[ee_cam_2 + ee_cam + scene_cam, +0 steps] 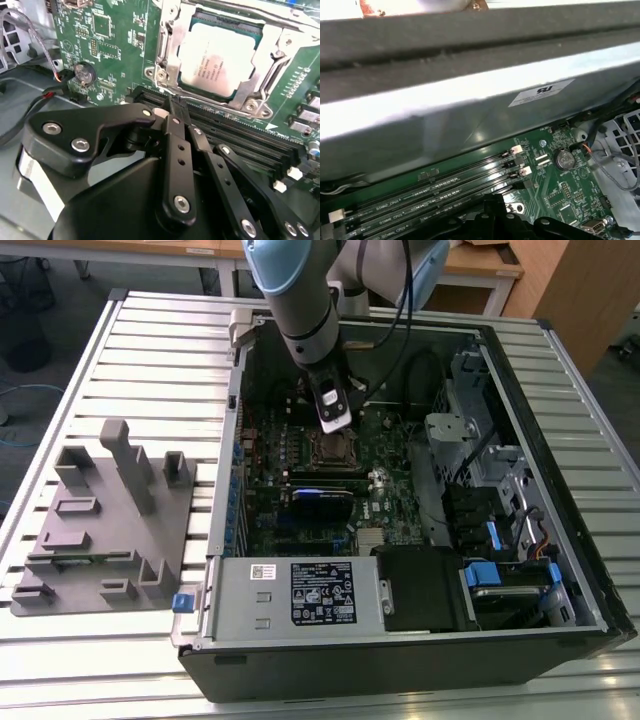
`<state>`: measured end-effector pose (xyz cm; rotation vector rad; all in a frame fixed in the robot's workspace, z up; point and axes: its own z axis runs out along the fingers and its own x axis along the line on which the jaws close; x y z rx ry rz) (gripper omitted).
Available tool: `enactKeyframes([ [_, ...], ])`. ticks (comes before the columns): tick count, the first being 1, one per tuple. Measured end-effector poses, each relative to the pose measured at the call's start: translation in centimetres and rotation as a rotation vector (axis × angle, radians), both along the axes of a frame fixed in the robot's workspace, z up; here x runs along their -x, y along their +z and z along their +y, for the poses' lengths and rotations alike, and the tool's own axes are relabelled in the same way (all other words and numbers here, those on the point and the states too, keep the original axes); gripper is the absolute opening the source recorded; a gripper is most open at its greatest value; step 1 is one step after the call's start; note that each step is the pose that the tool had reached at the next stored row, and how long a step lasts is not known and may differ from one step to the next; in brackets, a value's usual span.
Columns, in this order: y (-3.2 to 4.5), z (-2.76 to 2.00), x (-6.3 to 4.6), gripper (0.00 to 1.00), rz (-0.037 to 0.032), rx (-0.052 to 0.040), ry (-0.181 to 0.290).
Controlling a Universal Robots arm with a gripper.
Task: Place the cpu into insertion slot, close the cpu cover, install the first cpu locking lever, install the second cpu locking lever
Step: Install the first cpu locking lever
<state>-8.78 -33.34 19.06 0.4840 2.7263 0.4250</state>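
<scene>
The cpu (217, 57), a square chip with a dull silver top, lies in the insertion slot (227, 21), of which a dark edge shows. The cpu cover (167, 55), a silver frame with a square window, lies flat over the chip's edges. A thin metal lever rod (210, 102) runs along the socket edge nearest the memory slots. My gripper (171, 102) is shut, and its narrow black tip sits at that edge, at or just above the rod. In the exterior view the gripper (335, 423) hangs over the socket (330, 450) inside the open computer case. The gripper tip (494, 200) also shows in the first wrist view.
Long black memory slots (240, 135) run right beside the socket, under the fingers. A coin battery (84, 73) and loose cables (30, 35) lie to one side. The case wall (470, 115) stands close by. A grey fixture block (110, 520) sits on the exterior view's left.
</scene>
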Motion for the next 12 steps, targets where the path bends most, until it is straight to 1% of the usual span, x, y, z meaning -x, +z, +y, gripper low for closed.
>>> enactKeyframes([
  [8, -0.64, -0.06, -0.05, 0.10, -0.0021, -0.0001, 0.000],
  [12, -0.70, -0.05, -0.06, 0.10, -0.0025, -0.0041, 0.000],
])
